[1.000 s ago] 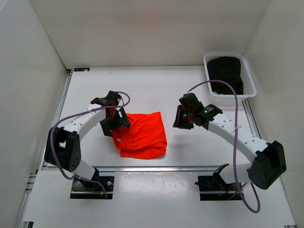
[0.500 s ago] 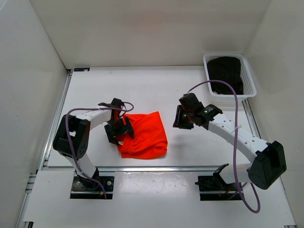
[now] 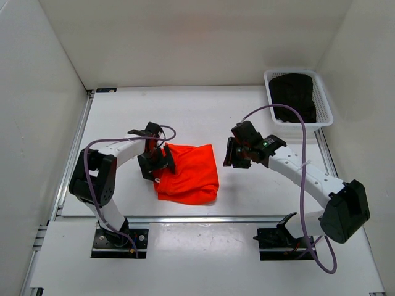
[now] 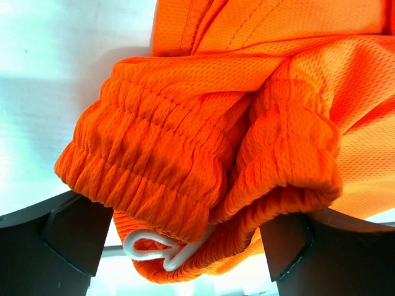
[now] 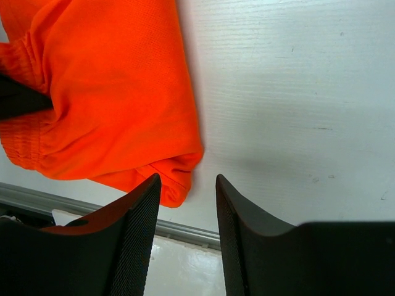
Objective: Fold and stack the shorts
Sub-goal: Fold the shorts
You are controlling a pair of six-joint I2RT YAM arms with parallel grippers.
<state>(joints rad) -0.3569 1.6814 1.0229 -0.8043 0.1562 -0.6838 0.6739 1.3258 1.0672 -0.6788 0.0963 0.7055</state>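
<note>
Worktop (image 3: 203, 111) carries the shorts (image 3: 188, 176), bunched, reaching from my left hand (image 3: 158, 164) across toward my right hand (image 3: 231, 155). Left hand is spread wide with the gathered waistband (image 4: 154, 154) between its fingers. Right hand is part spread on nothing, and the white drawstring loop (image 4: 151, 245) shows by the left fingers.

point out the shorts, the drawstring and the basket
shorts (image 3: 188, 176), top external view, middle of the folded fabric
drawstring (image 4: 173, 262), left wrist view, on the white loop
basket (image 3: 323, 98), top external view, its right wall
</note>
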